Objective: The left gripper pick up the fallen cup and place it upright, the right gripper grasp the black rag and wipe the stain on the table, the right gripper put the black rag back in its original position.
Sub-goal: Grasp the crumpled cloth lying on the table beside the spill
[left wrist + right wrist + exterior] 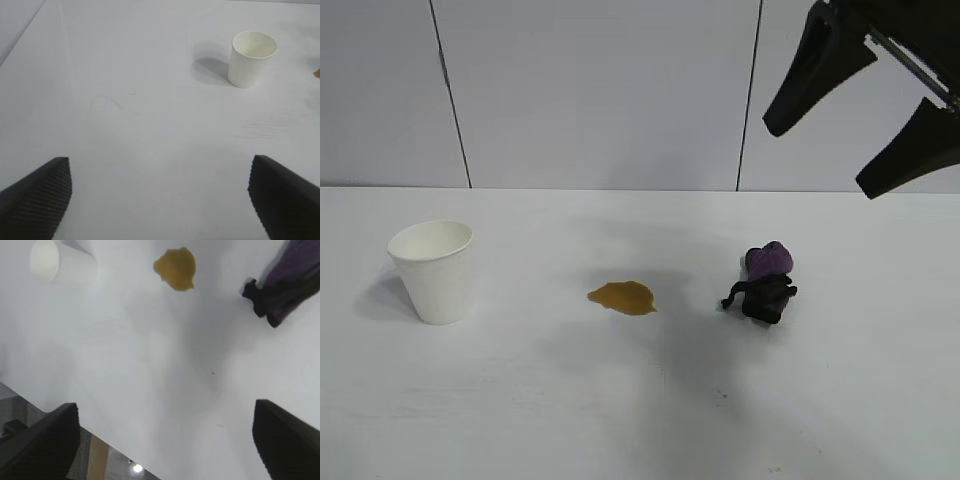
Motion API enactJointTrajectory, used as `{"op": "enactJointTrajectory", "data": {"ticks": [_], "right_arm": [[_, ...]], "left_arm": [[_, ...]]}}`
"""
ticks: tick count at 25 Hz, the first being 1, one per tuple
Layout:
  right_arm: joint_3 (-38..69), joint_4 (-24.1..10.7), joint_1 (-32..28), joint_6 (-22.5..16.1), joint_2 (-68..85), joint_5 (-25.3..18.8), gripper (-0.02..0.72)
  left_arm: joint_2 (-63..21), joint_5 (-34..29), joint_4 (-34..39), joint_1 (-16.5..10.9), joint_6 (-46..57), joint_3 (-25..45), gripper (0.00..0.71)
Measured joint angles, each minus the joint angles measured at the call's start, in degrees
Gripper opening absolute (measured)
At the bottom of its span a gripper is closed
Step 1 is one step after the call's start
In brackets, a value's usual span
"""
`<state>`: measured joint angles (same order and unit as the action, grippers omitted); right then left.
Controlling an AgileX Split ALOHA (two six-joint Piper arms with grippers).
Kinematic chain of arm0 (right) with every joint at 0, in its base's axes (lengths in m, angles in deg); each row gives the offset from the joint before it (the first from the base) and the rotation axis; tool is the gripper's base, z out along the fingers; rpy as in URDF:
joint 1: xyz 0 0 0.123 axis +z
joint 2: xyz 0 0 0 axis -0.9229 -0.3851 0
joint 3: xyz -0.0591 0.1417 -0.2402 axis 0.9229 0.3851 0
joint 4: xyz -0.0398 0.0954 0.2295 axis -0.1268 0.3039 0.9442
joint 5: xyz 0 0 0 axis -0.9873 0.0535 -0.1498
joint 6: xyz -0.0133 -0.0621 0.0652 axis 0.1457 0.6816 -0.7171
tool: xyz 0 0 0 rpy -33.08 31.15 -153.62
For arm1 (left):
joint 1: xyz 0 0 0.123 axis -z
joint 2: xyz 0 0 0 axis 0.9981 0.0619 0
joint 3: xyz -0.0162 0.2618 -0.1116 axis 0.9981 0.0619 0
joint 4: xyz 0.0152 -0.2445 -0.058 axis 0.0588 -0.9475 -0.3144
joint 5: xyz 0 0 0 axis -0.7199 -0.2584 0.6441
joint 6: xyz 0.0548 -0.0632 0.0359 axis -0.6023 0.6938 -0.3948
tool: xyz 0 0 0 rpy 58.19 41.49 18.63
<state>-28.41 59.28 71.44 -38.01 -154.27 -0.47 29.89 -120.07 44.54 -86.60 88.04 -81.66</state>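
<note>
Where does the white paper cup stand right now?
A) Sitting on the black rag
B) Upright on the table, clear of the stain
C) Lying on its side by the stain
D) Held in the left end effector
B: the white paper cup stands upright, mouth up, on the table, apart from the amber stain.

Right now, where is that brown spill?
In the exterior view the stain lies mid-table, between the upright cup on its left and the black rag on its right.

Right pincer (865,120): black tapered fingers; left pincer (160,200): ribbed black pads.
</note>
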Motion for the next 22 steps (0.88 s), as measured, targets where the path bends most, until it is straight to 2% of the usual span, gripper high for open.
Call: {"op": "enactJointTrajectory", "data": {"ticks": [6, 9, 14, 19, 22], "right_arm": [[-0.14, -10.56, 0.0, -7.06, -0.33, 4.96, 0.65], [-1.85, -14.38, 0.0, -10.72, -2.9, 5.42, 0.65], [-8.13, -15.18, 0.5, -12.56, -11.39, 5.2, 0.649], [-15.02, -15.75, 2.51, -14.8, -20.93, 5.31, 0.582], [-18.34, -16.86, 4.02, -16.49, -26.0, 5.43, 0.569]], "left_arm": [[0.0, 0.0, 0.0, 0.0, 0.0, 0.0, 0.689], [0.0, 0.0, 0.0, 0.0, 0.0, 0.0, 0.689], [0.0, 0.0, 0.0, 0.0, 0.0, 0.0, 0.689], [0.0, 0.04, 0.0, 0.0, 0.0, 0.0, 0.689], [0.0, 0.04, 0.0, 0.0, 0.0, 0.0, 0.689]]}}
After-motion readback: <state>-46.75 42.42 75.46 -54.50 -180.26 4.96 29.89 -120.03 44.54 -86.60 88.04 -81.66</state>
